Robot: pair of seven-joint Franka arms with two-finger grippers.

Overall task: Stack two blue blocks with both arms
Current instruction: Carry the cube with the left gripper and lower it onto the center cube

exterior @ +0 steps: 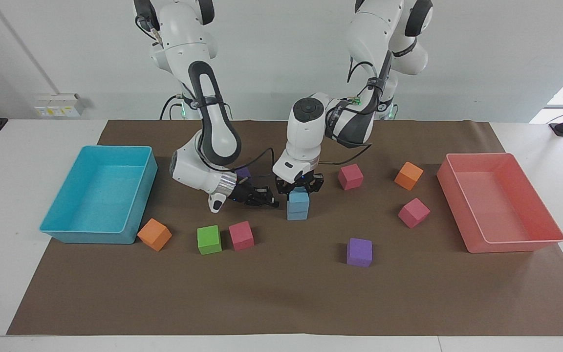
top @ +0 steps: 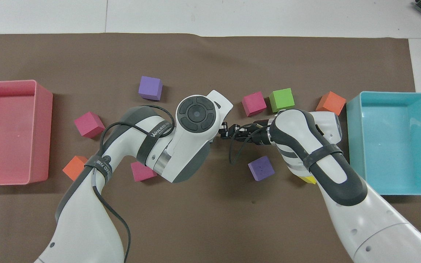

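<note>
Two light-blue blocks stand one on the other mid-table: the upper blue block (exterior: 299, 197) rests squarely on the lower blue block (exterior: 297, 213). My left gripper (exterior: 299, 189) comes down from above and is shut on the upper block. My right gripper (exterior: 270, 201) lies low beside the stack, toward the right arm's end, shut with nothing in it, its tip close to the blocks. In the overhead view the left arm's wrist (top: 195, 114) hides both blocks and its own gripper; the right gripper (top: 224, 131) points at it.
A cyan tray (exterior: 91, 237) sits at the right arm's end and a pink tray (exterior: 516, 244) at the left arm's end. Loose cubes lie around the stack: orange (exterior: 154, 234), green (exterior: 209, 239), pink (exterior: 241, 235), purple (exterior: 359, 252), pink (exterior: 414, 212), and others.
</note>
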